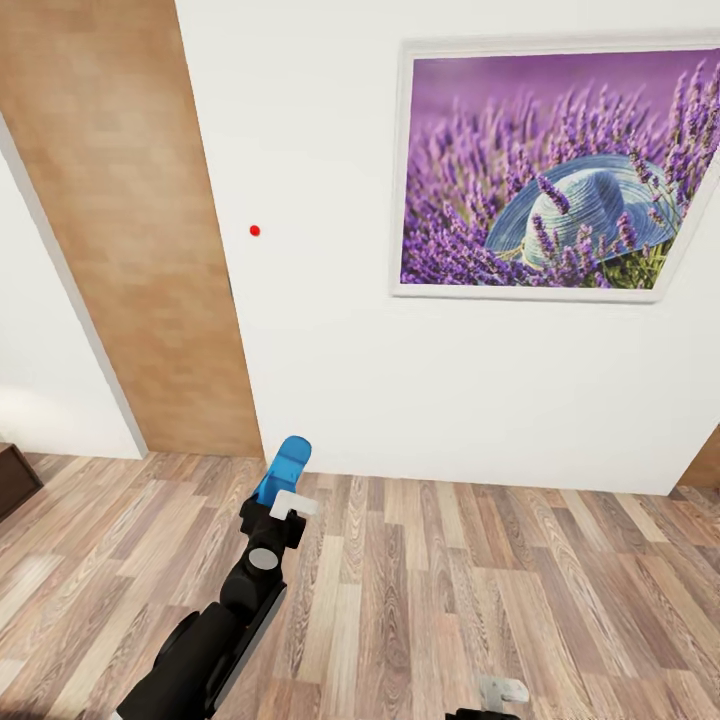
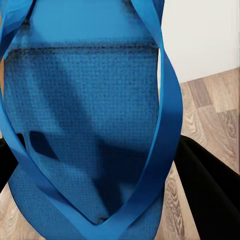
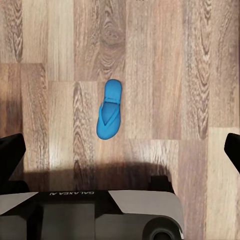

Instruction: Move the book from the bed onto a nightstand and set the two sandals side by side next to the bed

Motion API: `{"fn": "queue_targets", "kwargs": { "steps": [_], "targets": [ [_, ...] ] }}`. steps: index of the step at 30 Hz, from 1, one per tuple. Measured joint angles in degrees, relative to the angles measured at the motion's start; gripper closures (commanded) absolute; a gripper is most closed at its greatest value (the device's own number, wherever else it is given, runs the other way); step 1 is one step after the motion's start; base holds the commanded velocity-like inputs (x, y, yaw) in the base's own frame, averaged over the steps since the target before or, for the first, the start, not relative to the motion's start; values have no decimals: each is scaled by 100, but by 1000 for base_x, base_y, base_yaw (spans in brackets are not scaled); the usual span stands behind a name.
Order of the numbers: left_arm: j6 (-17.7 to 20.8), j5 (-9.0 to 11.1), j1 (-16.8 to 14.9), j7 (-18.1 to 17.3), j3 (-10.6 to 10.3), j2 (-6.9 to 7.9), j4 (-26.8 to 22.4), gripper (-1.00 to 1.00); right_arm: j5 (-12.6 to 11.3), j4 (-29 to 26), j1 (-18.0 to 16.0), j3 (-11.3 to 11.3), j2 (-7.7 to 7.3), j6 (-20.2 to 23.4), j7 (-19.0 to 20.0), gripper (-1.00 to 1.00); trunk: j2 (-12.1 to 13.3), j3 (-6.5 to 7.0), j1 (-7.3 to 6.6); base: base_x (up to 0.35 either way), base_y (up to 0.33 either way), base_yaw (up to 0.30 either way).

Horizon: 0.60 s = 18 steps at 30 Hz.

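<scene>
One blue sandal [image 1: 286, 466] stands on end in my left gripper [image 1: 284, 497], which is shut on it above the wood floor. In the left wrist view that sandal [image 2: 85, 125] is very close, with its straps crossing in front. The other sandal [image 3: 109, 116] lies flat on the floor planks, below my right gripper [image 3: 120, 150]. That gripper is open, its dark fingers [image 3: 11, 150] spread wide with nothing between them, and its tip [image 1: 500, 690] is at the head view's lower edge. The book, the bed and the nightstand are out of view.
A white wall [image 1: 330, 380] is straight ahead, with a framed lavender picture [image 1: 555, 170] and a small red dot [image 1: 254, 230]. A light wooden door [image 1: 130, 230] is at the left. Dark brown furniture [image 1: 12, 478] juts in at the left edge. My own base [image 3: 100, 215] is under the right gripper.
</scene>
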Motion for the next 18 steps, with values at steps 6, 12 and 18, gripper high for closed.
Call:
{"fn": "queue_targets", "kwargs": {
  "steps": [6,12,18],
  "targets": [
    [4,0,1,6,1,0,-1,100,1,2,-1,-1,6,-4,0,-100,0,0,1,60,0,-52],
    [2,1,1,4,1,0,-1,100,3,2,-1,1,6,-4,0,-100,0,0,1,10,0,-8],
    [9,1,1,0,1,0,-1,100,4,-2,-1,7,7,-25,0,-100,0,0,1,2,0,-1]
  ]
}}
